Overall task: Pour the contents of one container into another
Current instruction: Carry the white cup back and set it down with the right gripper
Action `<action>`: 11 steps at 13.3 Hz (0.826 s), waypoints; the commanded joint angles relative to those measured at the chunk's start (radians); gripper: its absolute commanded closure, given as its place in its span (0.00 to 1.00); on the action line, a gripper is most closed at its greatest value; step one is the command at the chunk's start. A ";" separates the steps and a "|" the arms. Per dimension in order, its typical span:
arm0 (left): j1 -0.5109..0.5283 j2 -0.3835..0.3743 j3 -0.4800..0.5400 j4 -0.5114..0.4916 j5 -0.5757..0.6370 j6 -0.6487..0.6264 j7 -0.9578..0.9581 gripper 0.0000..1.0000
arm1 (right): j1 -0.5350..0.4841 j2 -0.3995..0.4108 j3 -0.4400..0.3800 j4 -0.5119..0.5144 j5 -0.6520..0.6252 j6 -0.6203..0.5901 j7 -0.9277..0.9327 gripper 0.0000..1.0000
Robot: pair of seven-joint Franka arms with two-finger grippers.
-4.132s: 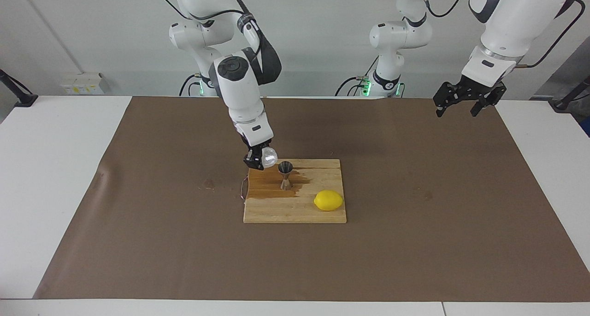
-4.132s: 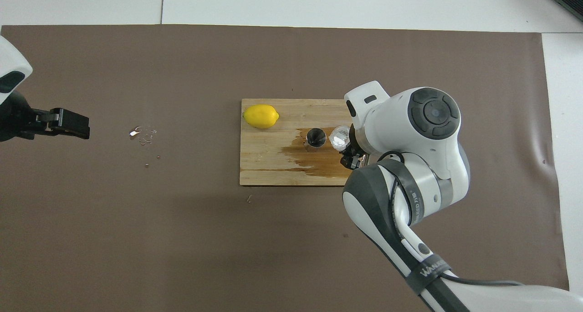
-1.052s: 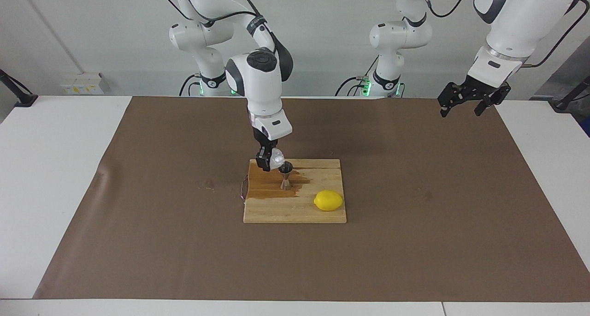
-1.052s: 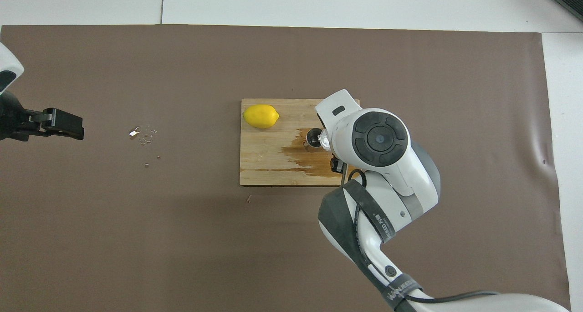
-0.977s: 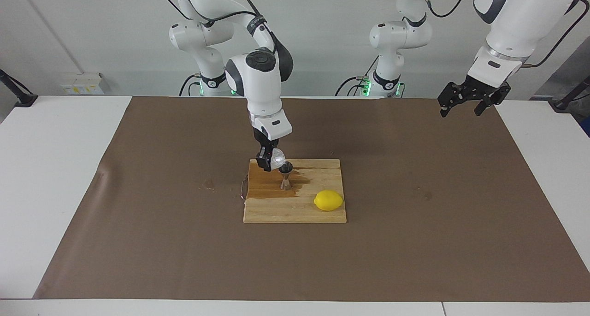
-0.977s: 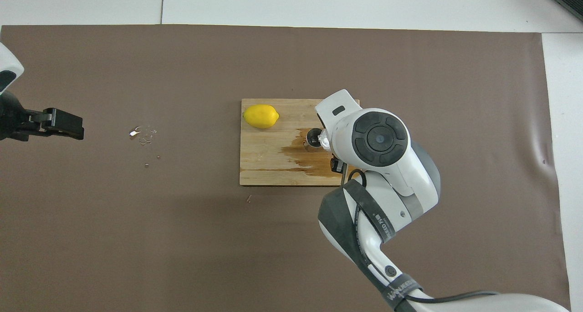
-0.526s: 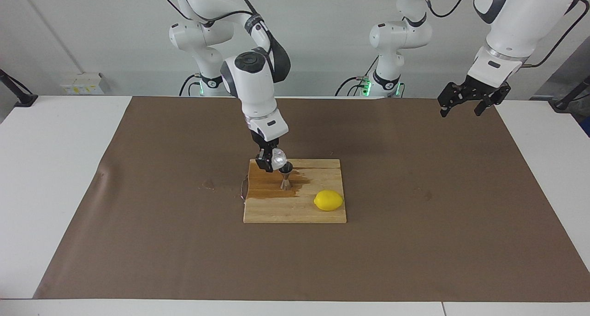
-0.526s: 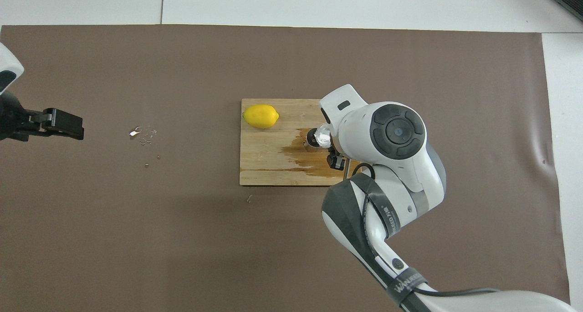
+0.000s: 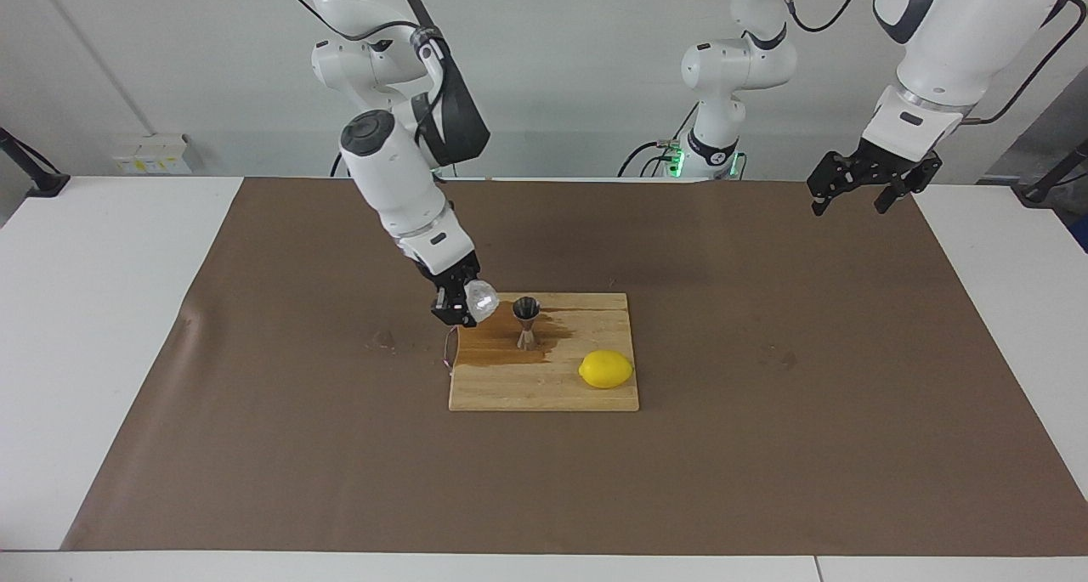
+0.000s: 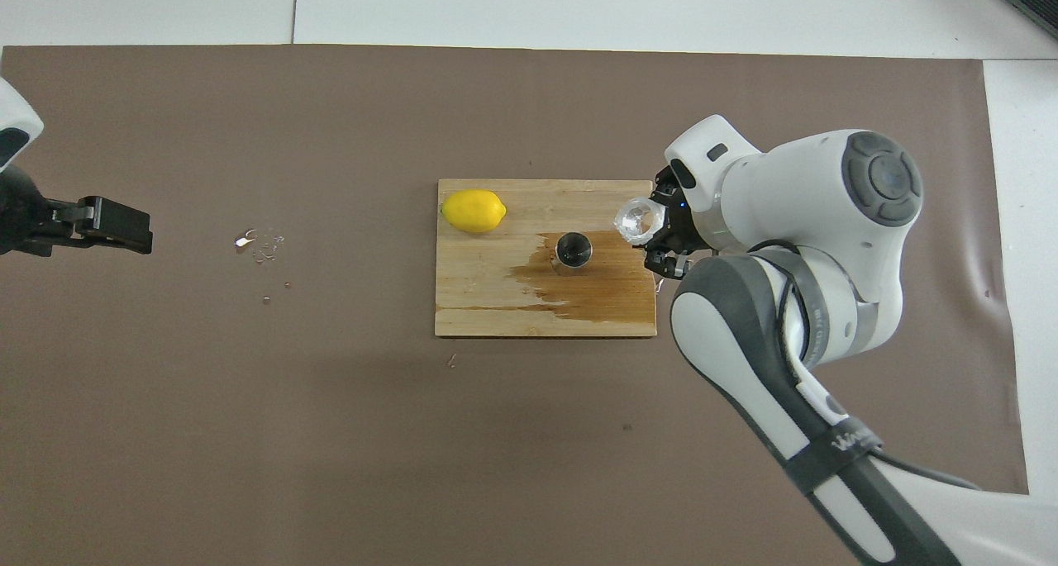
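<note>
While my right gripper (image 9: 463,303) pinches the clear cup (image 9: 480,300), I hold it tipped on its side in the air, over the edge of the wooden cutting board (image 9: 544,387) at the right arm's end, its mouth turned toward the steel jigger (image 9: 527,322). Cup and jigger are apart, with a gap between them. On the board, the jigger stands upright in a dark wet patch (image 9: 501,344) that spreads across the half of the board nearer to me. A yellow lemon (image 9: 605,369) lies on the same board, toward the left arm's end and farther from me than the jigger. Board and all sit on a brown mat (image 9: 765,446). My left gripper (image 9: 858,198) waits with its fingers spread, holding nothing, over the mat's edge at the left arm's end.
</note>
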 commanded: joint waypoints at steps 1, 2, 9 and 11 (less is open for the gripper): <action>0.004 -0.023 -0.001 -0.022 -0.001 -0.007 -0.008 0.00 | -0.106 -0.040 0.012 -0.089 0.105 0.001 -0.231 0.80; 0.002 -0.023 -0.001 -0.022 -0.001 -0.007 -0.008 0.00 | -0.141 -0.043 0.012 -0.124 0.148 0.001 -0.315 0.80; 0.004 -0.023 -0.001 -0.022 -0.001 -0.007 -0.008 0.00 | -0.310 -0.030 0.011 -0.330 0.398 0.089 -0.761 0.80; 0.002 -0.023 -0.001 -0.022 -0.001 -0.007 -0.008 0.00 | -0.341 0.002 0.011 -0.330 0.446 0.087 -0.845 0.80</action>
